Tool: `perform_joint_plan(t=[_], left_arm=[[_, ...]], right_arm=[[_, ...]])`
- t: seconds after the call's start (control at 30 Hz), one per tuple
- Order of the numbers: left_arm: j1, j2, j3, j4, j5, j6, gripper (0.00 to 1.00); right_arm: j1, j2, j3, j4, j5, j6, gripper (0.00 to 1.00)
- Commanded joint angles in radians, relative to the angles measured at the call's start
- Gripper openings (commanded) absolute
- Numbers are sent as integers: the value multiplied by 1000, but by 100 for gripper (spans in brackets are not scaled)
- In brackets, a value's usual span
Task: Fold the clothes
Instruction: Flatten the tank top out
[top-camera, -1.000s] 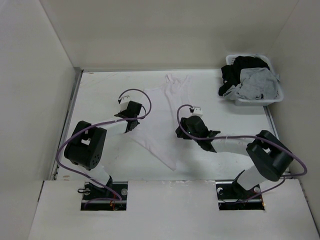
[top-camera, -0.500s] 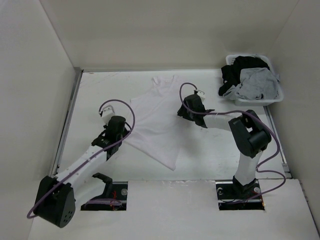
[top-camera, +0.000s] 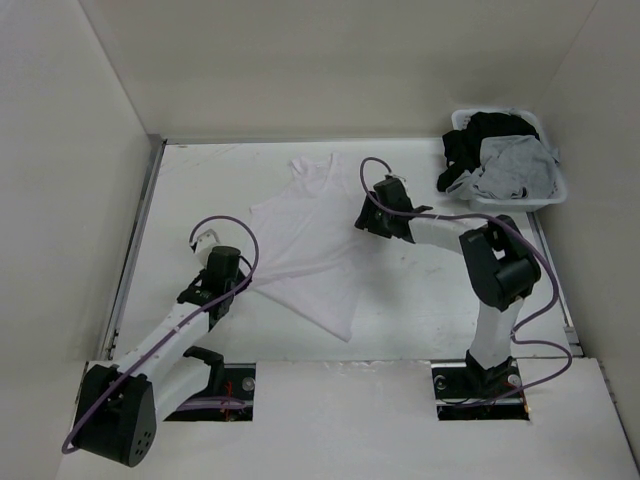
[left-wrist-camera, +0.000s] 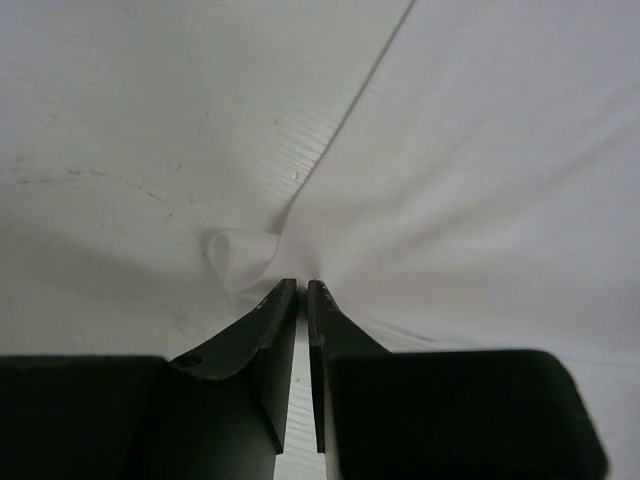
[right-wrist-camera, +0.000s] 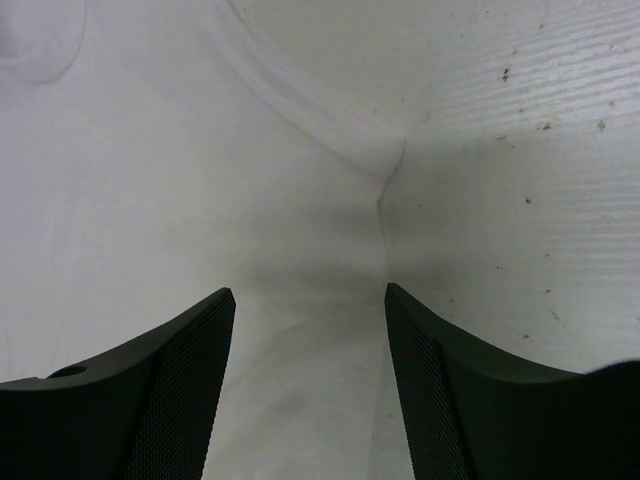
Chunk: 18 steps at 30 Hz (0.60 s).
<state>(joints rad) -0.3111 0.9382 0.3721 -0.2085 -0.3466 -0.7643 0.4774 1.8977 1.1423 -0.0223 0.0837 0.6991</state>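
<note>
The white table (top-camera: 200, 190) fills the middle of the overhead view. The tank top (top-camera: 305, 250) lies spread flat across its centre, straps toward the top of the frame and one lower corner pointing at the bottom edge. At the upper right a basket (top-camera: 520, 203) holds a black garment (top-camera: 490, 130) and a grey garment (top-camera: 515, 165), well apart from the top.

The left gripper (top-camera: 238, 287) sits at the top's left corner. In its wrist view its jaws (left-wrist-camera: 302, 285) are narrow, with only a thin slit between them. The cloth (left-wrist-camera: 480, 180) is bunched right at the tips; I cannot tell whether it is pinched.

The right gripper (top-camera: 364, 221) is at the top's right edge, jaws wide (right-wrist-camera: 310, 295), straddling the hemmed edge of the cloth (right-wrist-camera: 200, 180) and holding nothing.
</note>
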Motion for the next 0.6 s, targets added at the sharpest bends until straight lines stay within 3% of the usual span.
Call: perform_joint_plan(t=[0.0, 0.1, 0.17, 0.33, 0.57], left_arm=[[7, -7, -4, 66, 29, 8, 10], [5, -27, -6, 73, 38, 8, 11], [1, -39, -4, 66, 41, 11, 10], [-3, -73, -9, 40, 57, 22, 10], [5, -183, -1, -43, 57, 22, 9]], right_arm=[[3, 30, 62, -85, -58, -33, 55], [2, 52, 99, -99, -79, -4, 21], [-27, 60, 122, -93, -58, 19, 9], [-136, 92, 197, -42, -29, 103, 0], [-230, 198, 368, -56, 5, 112, 0]])
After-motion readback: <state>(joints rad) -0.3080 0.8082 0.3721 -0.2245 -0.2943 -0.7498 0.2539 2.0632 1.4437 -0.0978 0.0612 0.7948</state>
